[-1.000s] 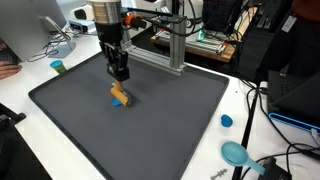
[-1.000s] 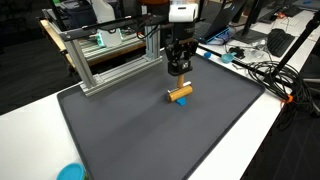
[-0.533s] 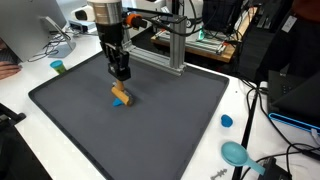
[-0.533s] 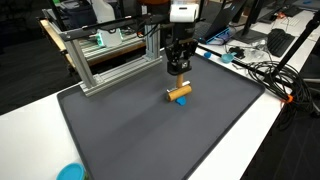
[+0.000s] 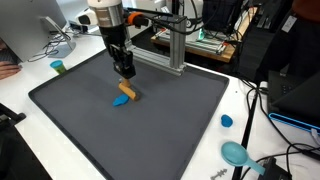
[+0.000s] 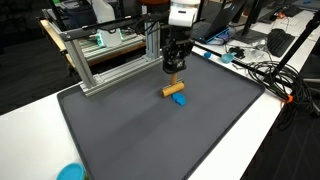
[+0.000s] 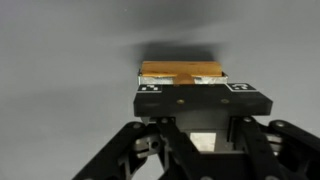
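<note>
1. Nearest, beyond the near right corner of the dark mat (image 5: 170,135), lie a teal scoop (image 5: 236,152) and a small blue cap (image 5: 226,121). Both are well apart from the gripper.

2. Further in, left of the mat's middle, a piece of blue dough (image 5: 121,101) lies flat on the mat. It sits just on the near side of the orange roller and lower than it. In both exterior views the two meet in the picture, but I cannot tell whether they touch or the orange one hangs clear.

3. The orange roller (image 5: 127,91) sits directly below the gripper, at its tips and not off to either side. In an exterior view (image 6: 174,89) its long axis is roughly level and a little slanted. In the wrist view (image 7: 182,72) it lies crosswise, its length running left to right along the line between the two fingertips (image 7: 150,92).

4. The gripper (image 5: 126,81) points straight down over the mat. Its jaws are drawn in and pinch the orange roller, with nothing else between them.

5. Farthest back, an aluminium frame (image 5: 165,52) stands along the far edge of the mat, just behind the arm.
</note>
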{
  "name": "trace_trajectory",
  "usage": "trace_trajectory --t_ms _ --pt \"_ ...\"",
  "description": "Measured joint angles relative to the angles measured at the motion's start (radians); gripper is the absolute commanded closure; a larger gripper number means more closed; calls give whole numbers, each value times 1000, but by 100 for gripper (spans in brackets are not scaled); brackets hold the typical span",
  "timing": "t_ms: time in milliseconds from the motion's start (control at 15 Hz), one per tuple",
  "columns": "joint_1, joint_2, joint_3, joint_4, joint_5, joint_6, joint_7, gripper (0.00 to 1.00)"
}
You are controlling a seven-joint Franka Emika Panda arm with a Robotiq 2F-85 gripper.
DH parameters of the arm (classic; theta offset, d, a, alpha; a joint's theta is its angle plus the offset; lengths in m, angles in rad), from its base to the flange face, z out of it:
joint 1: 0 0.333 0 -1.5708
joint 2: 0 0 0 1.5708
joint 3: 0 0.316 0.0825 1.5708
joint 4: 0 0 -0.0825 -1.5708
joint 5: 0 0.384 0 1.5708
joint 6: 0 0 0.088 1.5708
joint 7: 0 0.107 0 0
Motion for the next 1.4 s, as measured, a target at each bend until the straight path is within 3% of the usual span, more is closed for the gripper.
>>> trace_trajectory --t_ms 200,400,733,1133,1200,1400 --pt "-12 -20 2 0 18 5 -30 78" --pt "-48 -121 16 -2 46 -1 -200 78" --pt "-61 -277 45 51 47 -175 -471 78" --pt "-17 -225 104 137 1 -321 -654 78" --pt "-11 -204 107 148 -39 -334 -666 53" --pt "-10 -179 108 152 -45 -332 -664 53"
